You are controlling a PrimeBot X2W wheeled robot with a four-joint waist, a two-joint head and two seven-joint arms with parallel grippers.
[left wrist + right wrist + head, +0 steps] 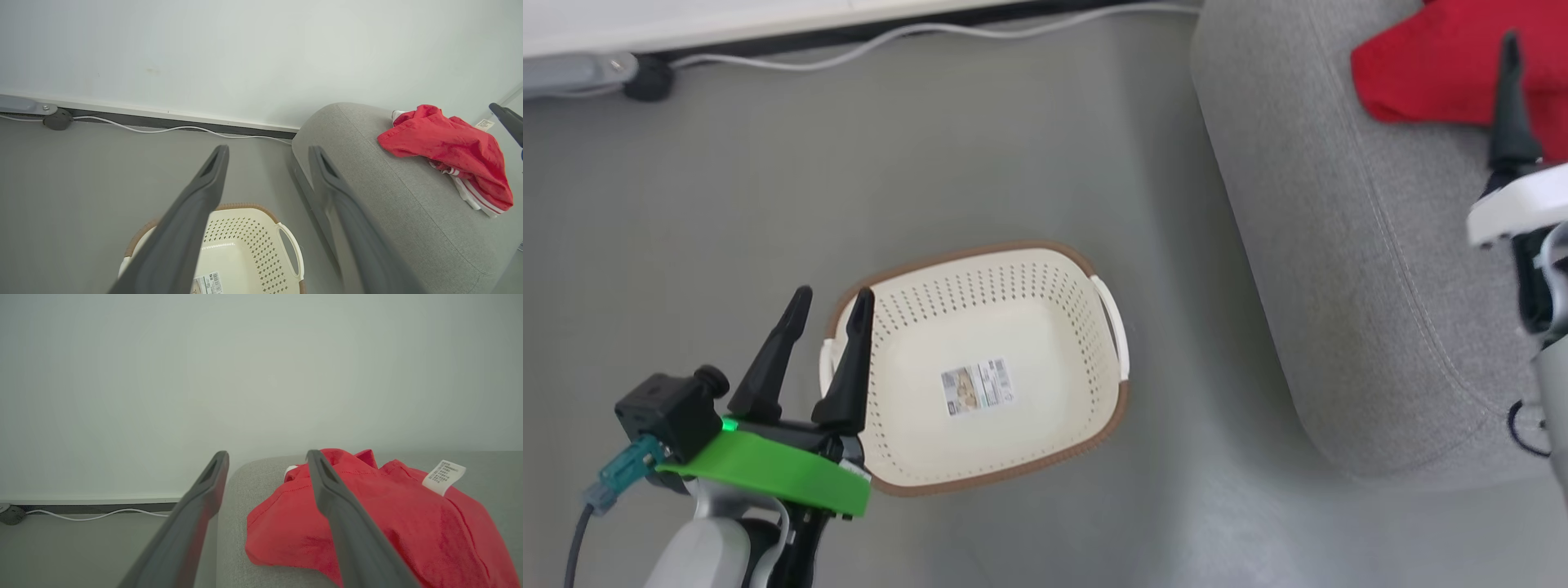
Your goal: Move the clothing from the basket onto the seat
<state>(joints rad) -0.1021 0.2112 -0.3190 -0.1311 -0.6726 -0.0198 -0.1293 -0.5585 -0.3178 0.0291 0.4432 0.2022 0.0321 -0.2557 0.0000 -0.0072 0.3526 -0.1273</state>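
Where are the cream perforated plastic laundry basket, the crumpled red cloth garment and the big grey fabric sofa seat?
Cream perforated plastic laundry basket (988,282), head view, holed far wall.
Crumpled red cloth garment (408,526), right wrist view, middle of the fabric.
Grey fabric sofa seat (1339,286), head view, bare upholstery.

Red clothing (1429,73), grey seat (1339,245), cream basket (1045,327).

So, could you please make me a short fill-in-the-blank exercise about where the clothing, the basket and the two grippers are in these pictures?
1. The garment is ____ in colour.
2. It lies on the ____, not in the basket, which stands on the floor.
3. The left gripper and the right gripper both have their jaws ____.

Missing words: red; seat; open.
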